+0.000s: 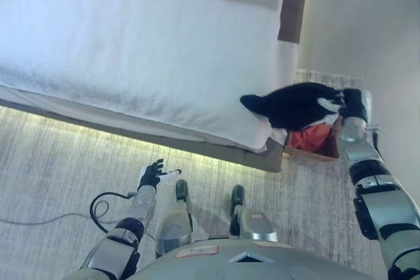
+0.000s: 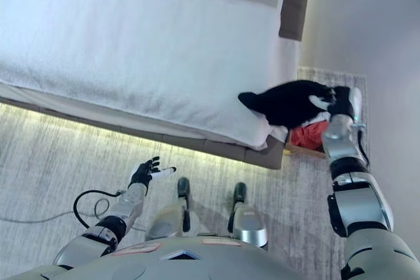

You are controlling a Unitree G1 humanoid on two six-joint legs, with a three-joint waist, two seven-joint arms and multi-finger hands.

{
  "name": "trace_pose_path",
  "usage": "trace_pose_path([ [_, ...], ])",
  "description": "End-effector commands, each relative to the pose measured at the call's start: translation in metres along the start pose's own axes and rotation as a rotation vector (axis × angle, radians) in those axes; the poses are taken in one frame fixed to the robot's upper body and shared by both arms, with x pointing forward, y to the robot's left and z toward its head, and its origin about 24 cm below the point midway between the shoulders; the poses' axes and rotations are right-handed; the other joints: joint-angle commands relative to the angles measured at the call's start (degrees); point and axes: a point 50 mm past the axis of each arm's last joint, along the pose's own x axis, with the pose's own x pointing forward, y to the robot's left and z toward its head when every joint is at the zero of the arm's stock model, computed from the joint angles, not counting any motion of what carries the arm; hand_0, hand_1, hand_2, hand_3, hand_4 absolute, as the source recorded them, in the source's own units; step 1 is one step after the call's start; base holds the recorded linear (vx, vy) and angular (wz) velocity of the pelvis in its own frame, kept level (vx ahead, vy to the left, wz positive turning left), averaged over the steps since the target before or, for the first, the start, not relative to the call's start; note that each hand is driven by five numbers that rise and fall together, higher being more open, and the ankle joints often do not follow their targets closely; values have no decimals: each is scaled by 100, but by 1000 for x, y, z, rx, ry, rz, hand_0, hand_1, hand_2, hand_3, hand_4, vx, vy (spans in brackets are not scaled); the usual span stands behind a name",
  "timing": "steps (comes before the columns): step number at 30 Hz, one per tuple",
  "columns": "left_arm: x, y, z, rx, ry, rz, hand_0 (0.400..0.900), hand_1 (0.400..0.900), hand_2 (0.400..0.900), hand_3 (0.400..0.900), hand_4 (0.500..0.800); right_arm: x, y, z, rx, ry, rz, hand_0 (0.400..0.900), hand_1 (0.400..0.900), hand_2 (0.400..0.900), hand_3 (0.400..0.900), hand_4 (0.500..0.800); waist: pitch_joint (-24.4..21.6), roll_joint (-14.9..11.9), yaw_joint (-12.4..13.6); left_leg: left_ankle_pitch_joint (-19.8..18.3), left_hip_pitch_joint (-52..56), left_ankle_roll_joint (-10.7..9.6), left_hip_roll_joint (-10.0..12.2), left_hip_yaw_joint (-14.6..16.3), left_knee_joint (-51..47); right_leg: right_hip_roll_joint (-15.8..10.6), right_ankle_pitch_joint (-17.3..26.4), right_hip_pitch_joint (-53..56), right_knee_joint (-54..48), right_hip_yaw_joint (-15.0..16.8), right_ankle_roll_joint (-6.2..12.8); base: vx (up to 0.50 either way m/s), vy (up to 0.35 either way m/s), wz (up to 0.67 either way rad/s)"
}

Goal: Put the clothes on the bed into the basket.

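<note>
A black garment (image 1: 293, 104) lies half over the corner of the white bed (image 1: 144, 57) and half over a basket (image 1: 314, 154) on the floor beside it. A red cloth (image 1: 309, 138) lies in the basket under it. My right hand (image 1: 346, 102) is at the garment's right end, with its fingers curled on the black cloth over the basket. My left hand (image 1: 152, 175) hangs open and empty low over the floor in front of the bed.
The bed's brown base (image 1: 262, 159) ends at the corner next to the basket. Pale bare floor lies to the right of the basket. A grey carpet (image 1: 59, 162) covers part of the floor.
</note>
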Motion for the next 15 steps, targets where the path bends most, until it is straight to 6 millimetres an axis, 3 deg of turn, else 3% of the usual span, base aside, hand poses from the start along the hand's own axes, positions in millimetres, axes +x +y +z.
trace_pose_path([
  [1,2,17,-5,67,14,32,900,900,900,900,800,12,-58,9,68,-34,-191,400,400,400,400,500,-544,-228,-28,-582,398,-207,138,2,31,-193,-155,12,145,319,193,32,-23,-10],
  [7,-1,16,-20,67,71,18,900,900,900,900,800,14,-90,-5,102,58,-260,400,400,400,400,500,-669,-203,-88,-599,482,-229,189,50,31,-147,-164,80,136,368,184,17,-20,-8],
  [15,-3,11,-24,64,82,-8,900,900,900,900,800,19,-113,14,88,35,-281,400,400,400,400,500,-729,-159,-109,-591,526,-252,206,75,31,-122,-150,129,68,403,173,4,-6,-4],
])
